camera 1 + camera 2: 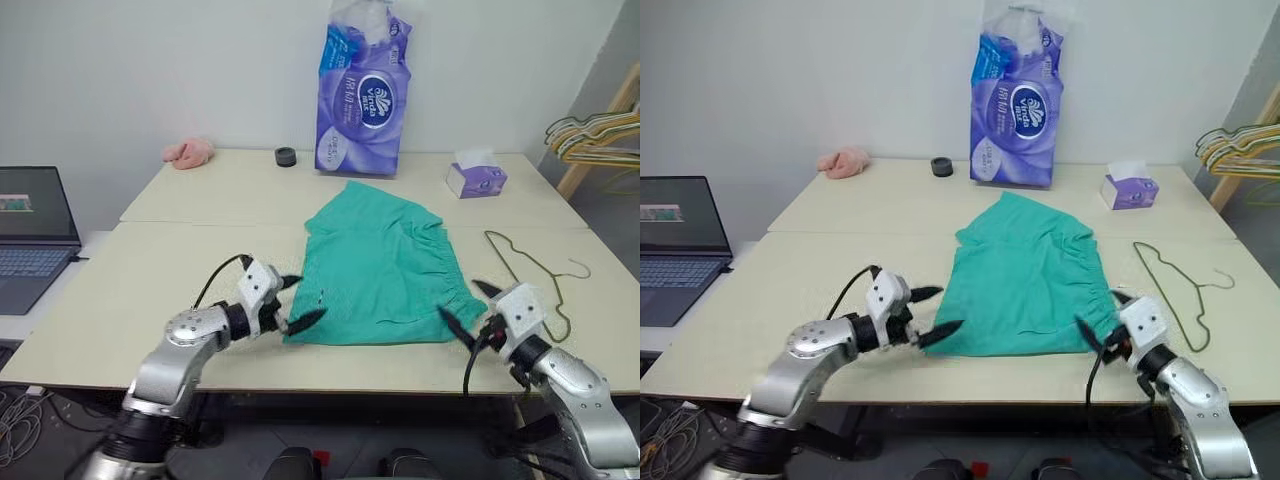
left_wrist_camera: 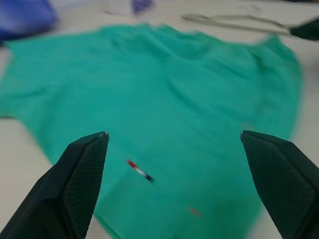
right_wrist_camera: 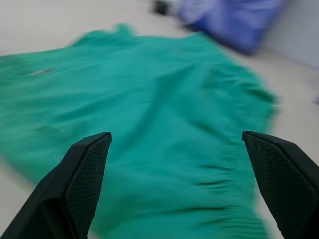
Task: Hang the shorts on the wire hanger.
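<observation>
You have the shorts (image 1: pixel 383 262) flat on the table (image 1: pixel 150 290), mid-front. The wire hanger (image 1: pixel 535 270) lies just to their right. Behind them stands the tissue pack (image 1: pixel 363 95), with the tissue box (image 1: pixel 476 177) to its right. The left gripper (image 1: pixel 297 302) sits at the shorts' left edge, the right gripper (image 1: pixel 470 308) at their right.

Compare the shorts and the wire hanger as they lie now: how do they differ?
The shorts are a broad teal cloth sheet; the wire hanger is a thin olive outline. The shorts lie between both open grippers; the hanger lies off to the robot's right, beside them. Both lie flat on the table, unheld.
</observation>
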### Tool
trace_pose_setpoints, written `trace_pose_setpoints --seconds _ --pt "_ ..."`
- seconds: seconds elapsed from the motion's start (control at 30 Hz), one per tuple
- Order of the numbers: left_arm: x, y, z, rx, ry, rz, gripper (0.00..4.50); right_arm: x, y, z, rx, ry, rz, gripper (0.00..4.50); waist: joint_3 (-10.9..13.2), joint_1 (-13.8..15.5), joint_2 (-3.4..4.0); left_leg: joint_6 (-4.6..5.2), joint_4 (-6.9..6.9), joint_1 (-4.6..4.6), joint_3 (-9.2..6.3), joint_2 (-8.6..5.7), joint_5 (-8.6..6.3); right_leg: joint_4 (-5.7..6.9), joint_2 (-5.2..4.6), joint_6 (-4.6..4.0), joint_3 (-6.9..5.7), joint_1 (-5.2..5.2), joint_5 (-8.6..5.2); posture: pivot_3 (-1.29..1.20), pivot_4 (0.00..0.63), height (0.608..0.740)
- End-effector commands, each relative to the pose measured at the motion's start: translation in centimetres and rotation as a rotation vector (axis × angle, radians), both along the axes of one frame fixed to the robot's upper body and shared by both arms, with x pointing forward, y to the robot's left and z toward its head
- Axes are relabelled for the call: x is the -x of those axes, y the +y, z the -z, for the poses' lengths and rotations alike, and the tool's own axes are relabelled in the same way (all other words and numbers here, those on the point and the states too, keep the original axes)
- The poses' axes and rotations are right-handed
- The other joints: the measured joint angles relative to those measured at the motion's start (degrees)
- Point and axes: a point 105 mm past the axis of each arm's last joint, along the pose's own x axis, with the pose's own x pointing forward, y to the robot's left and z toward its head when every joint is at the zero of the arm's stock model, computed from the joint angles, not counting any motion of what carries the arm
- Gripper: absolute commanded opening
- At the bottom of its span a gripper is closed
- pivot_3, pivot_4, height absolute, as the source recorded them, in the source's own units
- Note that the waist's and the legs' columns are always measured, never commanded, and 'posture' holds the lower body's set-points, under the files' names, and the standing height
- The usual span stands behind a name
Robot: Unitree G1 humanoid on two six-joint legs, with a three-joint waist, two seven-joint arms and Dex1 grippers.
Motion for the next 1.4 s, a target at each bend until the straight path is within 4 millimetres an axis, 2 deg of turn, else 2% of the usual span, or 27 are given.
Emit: trace_pose_setpoints --seconds 0.03,0.1,0.23,0.43,0.53,0.67,0.7,0.8,0.93,0.97,1.07,1.23,1.4 --pt "1.8 -0.6 -0.5 -0.041 0.053 0.176 4.48 1.0 1.5 -1.4 -0.023 0.022 -0.132 4.5 0.0 0.08 0.0 0.0 0.0 0.01 -0.02 0.01 0.0 0.0 -0.04 0.04 -0.02 0.01 -0.05 0.04 0.0 0.74" --pt "2.0 -0.1 0.4 -0.107 0.066 0.2 4.48 1.6 2.0 -1.6 -0.017 0.043 -0.178 4.5 0.0 0.22 0.0 0.0 0.01 0.01 -0.05 0.04 0.0 -0.01 -0.15 0.06 -0.02 0.02 -0.07 0.03 0.0 0.74" --pt "0.2 0.6 3.1 -0.287 -0.032 0.185 4.48 3.1 3.1 -1.2 0.07 0.062 -0.296 4.5 0.01 0.44 -0.02 0.0 0.02 0.0 -0.11 0.04 -0.01 -0.02 -0.19 0.1 0.03 0.04 -0.09 0.02 0.001 0.74" --pt "-0.7 0.0 4.9 -0.335 -0.101 0.185 4.48 3.2 2.8 -0.9 0.11 0.045 -0.293 4.5 -0.01 0.49 -0.03 -0.01 0.05 -0.03 -0.14 0.03 -0.01 -0.05 -0.24 0.23 0.04 0.05 -0.02 0.01 0.003 0.74" --pt "-0.9 -0.8 5.7 -0.343 -0.14 0.217 3.87 2.8 2.2 -1.1 0.153 0.005 -0.267 4.5 -0.04 0.59 0.02 -0.01 0.06 0.03 -0.2 0.03 -0.01 -0.08 -0.24 0.21 0.05 0.13 -0.03 -0.01 0.008 0.74" --pt "-0.9 -0.9 5.9 -0.345 -0.163 0.234 2.67 1.4 0.7 -1.2 0.277 -0.091 -0.2 4.5 -0.06 0.49 0.0 -0.01 0.07 0.07 -0.2 0.01 -0.01 -0.12 -0.24 0.21 0.03 0.22 -0.04 -0.01 0.009 0.74" --pt "-0.9 -1.1 5.8 -0.33 -0.165 0.233 2.36 0.8 -0.2 -1.1 0.365 -0.127 -0.19 4.5 -0.06 0.45 0.02 -0.01 0.07 0.08 -0.2 0.01 -0.01 -0.11 -0.24 0.21 0.02 0.22 -0.04 -0.01 0.008 0.74" --pt "-1.1 -1.4 5.1 -0.285 -0.169 0.221 1.43 -0.1 -2.3 -0.6 0.586 -0.192 -0.236 4.5 -0.05 0.39 0.03 -0.01 0.06 0.11 -0.16 0.01 -0.01 -0.11 -0.22 0.22 -0.06 0.23 -0.04 -0.02 0.007 0.74" --pt "-1.7 -1.6 4.0 -0.241 -0.177 0.195 0.18 -0.4 -3.8 0.3 0.755 -0.234 -0.338 4.5 -0.04 0.24 0.02 -0.01 0.05 0.11 -0.16 0.02 -0.01 -0.09 -0.17 0.23 -0.1 0.23 -0.03 -0.02 0.005 0.74" --pt "-1.9 -1.6 3.7 -0.229 -0.177 0.189 0.03 -0.4 -4.1 0.7 0.789 -0.237 -0.367 4.5 -0.04 0.14 0.01 -0.01 0.04 0.11 -0.16 0.02 -0.01 -0.07 -0.15 0.3 -0.09 0.23 0.01 -0.02 0.005 0.74" --pt "-2.4 -1.6 3.0 -0.211 -0.19 0.174 0.03 -0.9 -4.5 1.5 0.867 -0.265 -0.437 4.5 -0.03 -0.14 0.0 -0.01 0.04 0.12 -0.14 0.02 -0.01 -0.07 -0.1 0.44 -0.1 0.22 0.09 -0.01 0.004 0.74" --pt "-2.7 -1.9 2.0 -0.162 -0.192 0.155 0.03 -3.1 -3.4 2.1 0.957 -0.347 -0.512 4.5 -0.03 -0.95 -0.01 -0.01 0.02 0.12 -0.18 0.04 -0.01 -0.02 -0.1 0.24 -0.07 0.19 0.21 -0.01 0.002 0.74" --pt "-2.6 -1.7 1.9 -0.168 -0.185 0.159 0.03 -4.5 -3.0 3.1 0.994 -0.338 -0.532 4.5 -0.07 -1.1 -0.07 -0.02 0.03 0.13 -0.24 0.04 -0.01 -0.01 -0.1 0.14 -0.03 0.22 0.25 -0.01 0.001 0.74"
